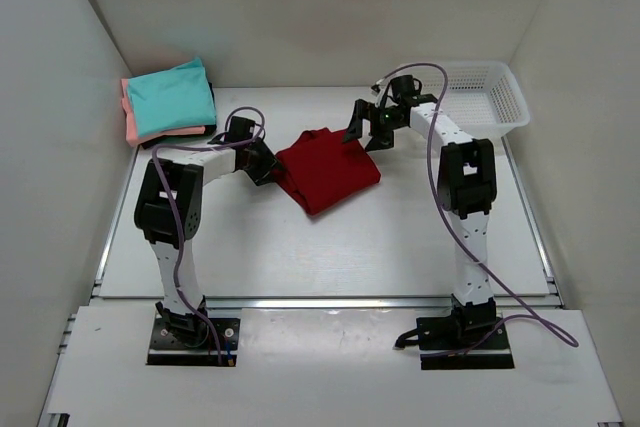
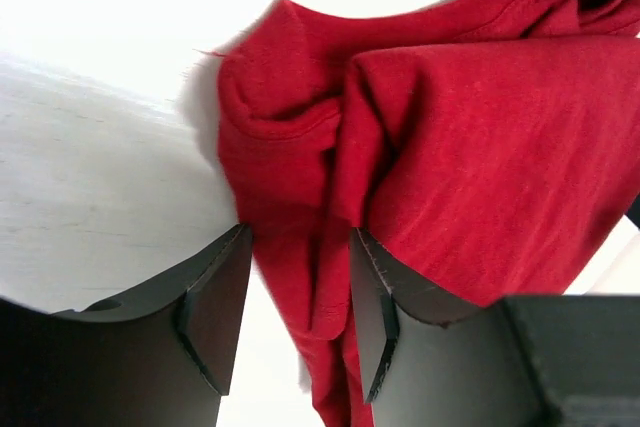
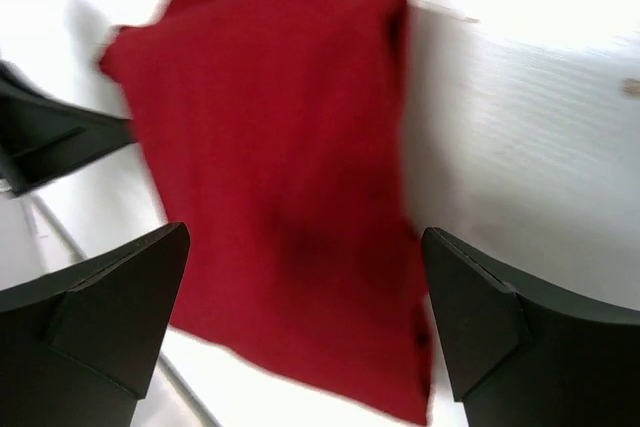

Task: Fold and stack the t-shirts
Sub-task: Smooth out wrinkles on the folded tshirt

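The dark red t-shirt [image 1: 327,174] lies folded in the middle of the table. My left gripper [image 1: 268,163] is at its left edge; in the left wrist view its jaws [image 2: 298,317] stand partly open with a bunched fold of the red shirt [image 2: 480,147] between them, and a white gap shows beside the left finger. My right gripper [image 1: 365,134] hovers wide open over the shirt's far right corner; in the right wrist view [image 3: 305,317] the red shirt [image 3: 270,127] spreads below it, blurred. A folded stack [image 1: 170,102] of teal, salmon-pink and dark shirts sits at the back left.
A white mesh basket [image 1: 487,97] stands at the back right corner. White walls enclose the table on the left, back and right. The left gripper's dark finger [image 3: 40,137] shows at the left of the right wrist view.
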